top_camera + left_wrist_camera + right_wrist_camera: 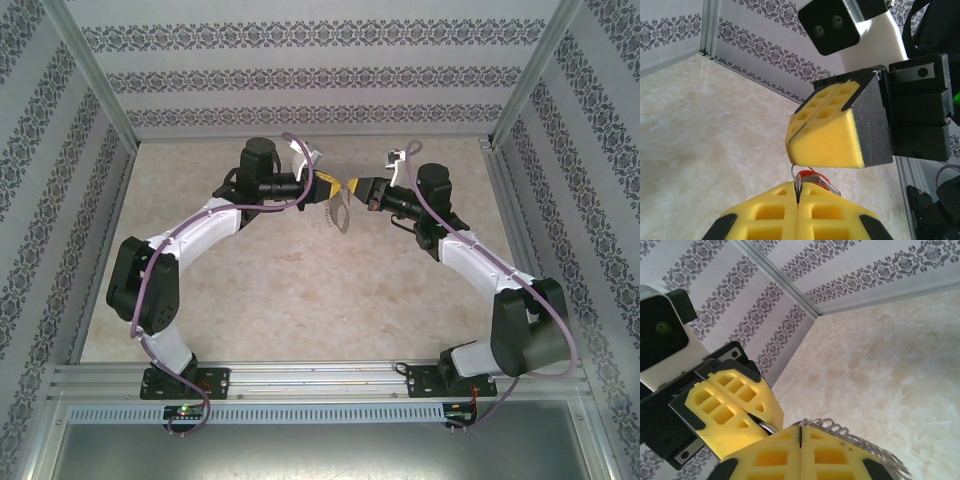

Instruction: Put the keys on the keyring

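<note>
In the top view the two arms met above the upper middle of the beige marbled desk [300, 300], the left tool [325, 188] and the right tool [358, 186] tip to tip. The thin silver-grey metal oval keyring [341, 214] hung just below them, clear of the desk. At the bottom of the left wrist view the left tool [797, 197] had its yellow pads pressed together, with the wire of the keyring [793, 172] rising out of their seam. The tiny key with the red plastic head [819, 180] lay just beyond the tips. The right tool [790, 145], also closed, touched the wire from above; a pinch could not be told. In the right wrist view the right tool [800, 432] sat closed at bottom centre, the left tool [765, 415] at lower left, and the keyring's [850, 436] row of small silvery pieces ran toward the lower right.
</note>
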`<state>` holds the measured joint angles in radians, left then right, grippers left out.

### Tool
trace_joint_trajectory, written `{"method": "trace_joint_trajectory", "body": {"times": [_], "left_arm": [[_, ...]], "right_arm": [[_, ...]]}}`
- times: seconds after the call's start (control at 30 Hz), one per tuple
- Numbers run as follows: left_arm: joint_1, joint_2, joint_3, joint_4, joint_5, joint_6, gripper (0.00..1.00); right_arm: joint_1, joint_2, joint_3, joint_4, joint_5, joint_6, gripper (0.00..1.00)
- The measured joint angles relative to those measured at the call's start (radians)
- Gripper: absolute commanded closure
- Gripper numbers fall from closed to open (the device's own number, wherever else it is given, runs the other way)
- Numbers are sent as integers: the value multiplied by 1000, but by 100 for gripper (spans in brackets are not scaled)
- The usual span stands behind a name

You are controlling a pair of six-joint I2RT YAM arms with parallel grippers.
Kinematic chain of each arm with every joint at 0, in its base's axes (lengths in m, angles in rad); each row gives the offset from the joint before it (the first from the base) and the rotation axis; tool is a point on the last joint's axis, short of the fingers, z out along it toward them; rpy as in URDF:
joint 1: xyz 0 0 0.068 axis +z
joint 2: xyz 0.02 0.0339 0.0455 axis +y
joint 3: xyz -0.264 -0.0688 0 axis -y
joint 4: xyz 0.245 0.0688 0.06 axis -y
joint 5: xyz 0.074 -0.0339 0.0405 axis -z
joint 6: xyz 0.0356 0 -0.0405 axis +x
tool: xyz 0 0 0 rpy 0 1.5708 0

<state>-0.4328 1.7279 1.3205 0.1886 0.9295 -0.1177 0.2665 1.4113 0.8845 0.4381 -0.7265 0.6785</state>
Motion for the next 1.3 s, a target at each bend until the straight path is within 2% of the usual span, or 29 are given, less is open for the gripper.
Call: {"method": "trace_joint_trajectory", "body": {"times": [0.23,0.3,0.5,0.57,0.63,0.8,0.9,1.0,1.17,1.3], "left_arm": [[0,0,0,-3,-8,6,100],[0,0,0,-3,-10,6,100],[0,0,0,-3,-11,6,100],[0,0,0,-3,-11,6,100],[0,0,0,-3,-11,6,100],[0,0,0,-3,-11,6,100],[0,0,0,-3,-11,6,100],[0,0,0,-3,-11,6,100],[0,0,2,-3,-15,7,100],[0,-1,10,-6,-15,10,100]], "right_arm": [[0,0,0,3,-8,1,100],[-1,0,0,9,-15,4,83],[0,0,-1,24,-27,14,81],[-1,0,-1,26,-30,18,82],[0,0,-2,31,-35,24,88],[-1,0,-3,43,-51,34,94],[-1,0,-3,47,-61,35,93],[-1,2,-3,50,-68,42,85],[0,3,-8,54,-80,42,87],[-1,3,-12,55,-79,42,99]]}}
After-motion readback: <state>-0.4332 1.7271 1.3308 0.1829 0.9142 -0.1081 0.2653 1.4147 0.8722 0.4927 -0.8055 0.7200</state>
